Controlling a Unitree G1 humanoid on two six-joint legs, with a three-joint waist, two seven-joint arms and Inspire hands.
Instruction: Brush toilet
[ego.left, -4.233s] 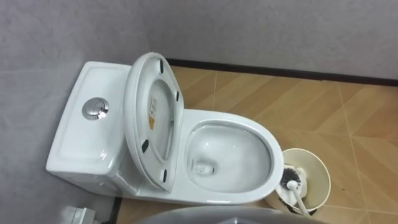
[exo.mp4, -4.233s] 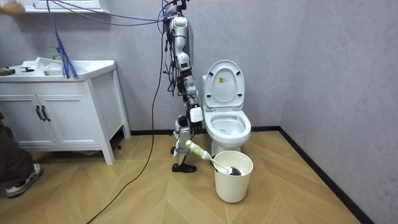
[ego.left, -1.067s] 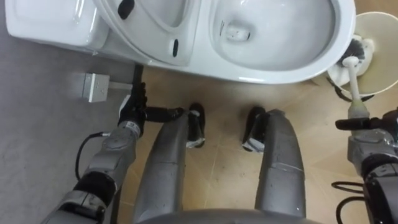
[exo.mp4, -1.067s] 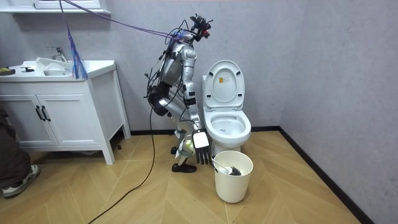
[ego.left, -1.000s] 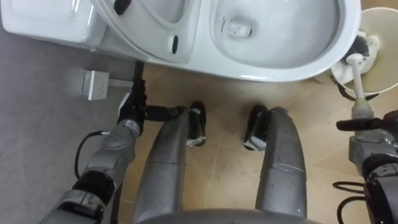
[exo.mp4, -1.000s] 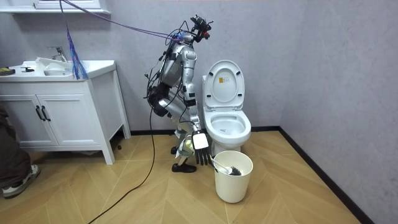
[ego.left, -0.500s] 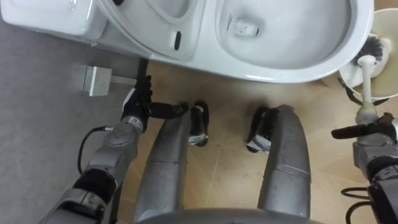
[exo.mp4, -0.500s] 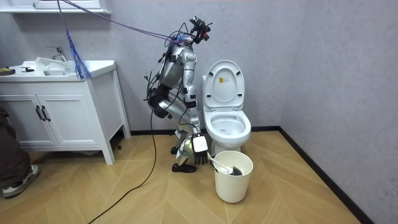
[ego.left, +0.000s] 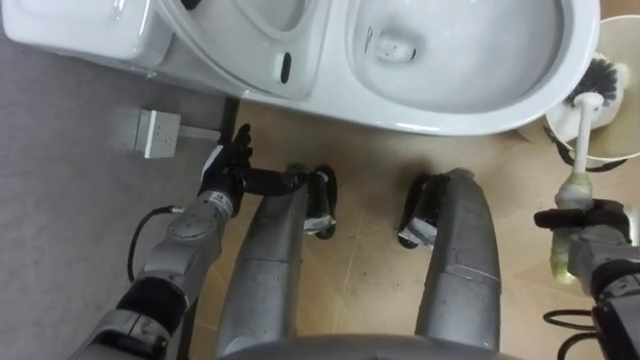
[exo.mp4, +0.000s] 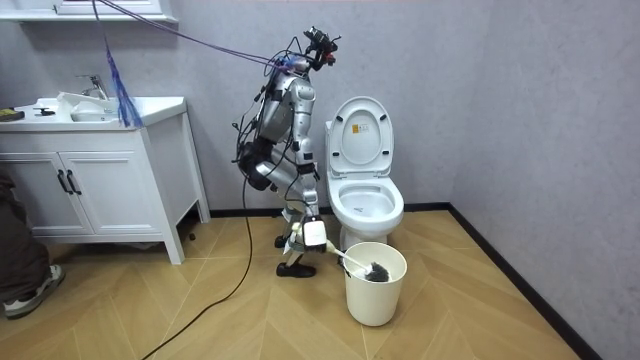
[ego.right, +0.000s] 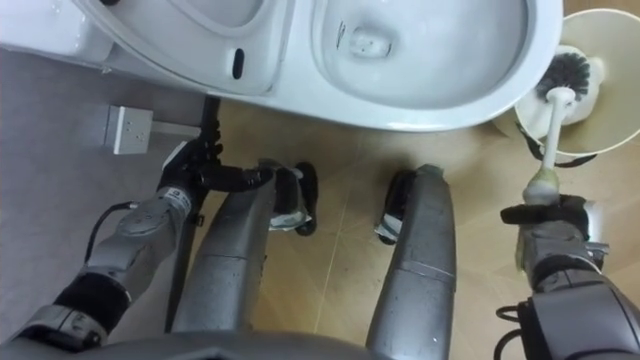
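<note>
The white toilet (ego.left: 470, 118) has its seat and lid raised, and its bowl lies open just ahead of me. To its right stands a cream bucket (exo.mp4: 375, 295) with the toilet brush (ego.left: 582, 140) leaning in it, its dark bristle head (ego.right: 572, 67) down inside. My right hand (ego.left: 590, 222) is curled round the brush's pale green grip at the bucket's near side. My left hand (ego.left: 226, 168) hangs open by my left knee, close to the toilet's base. In the room view I stand bent forward beside the toilet.
A small white box (ego.left: 158, 132) sits low on the grey wall left of the toilet base. In the room view a white vanity cabinet (exo.mp4: 95, 185) stands at the left, and a person's leg and shoe (exo.mp4: 25, 270) show at the left edge. Wood floor lies round the bucket.
My right hand's straight fingers have curled round the brush handle. The left hand has shifted slightly.
</note>
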